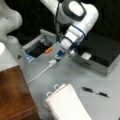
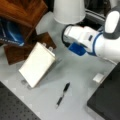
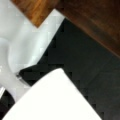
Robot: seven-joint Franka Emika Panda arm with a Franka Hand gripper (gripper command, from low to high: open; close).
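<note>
Closest to me sat the notepad with a pen just beside it, then further back the gripper hung over a white plug and cable, honestly couldn't tell its jaws, grey box behind.

Glossy white arm, grey joints, blue wrist ring

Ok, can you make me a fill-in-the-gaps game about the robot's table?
1. The white spiral-bound notepad lies on the ___ tabletop.
2. The black pen lies to the notepad's ___ in a front view.
3. The white cable ends in a white plug below the gripper, and an ___ block sits nearby.

Missing words: grey; right; orange
</note>
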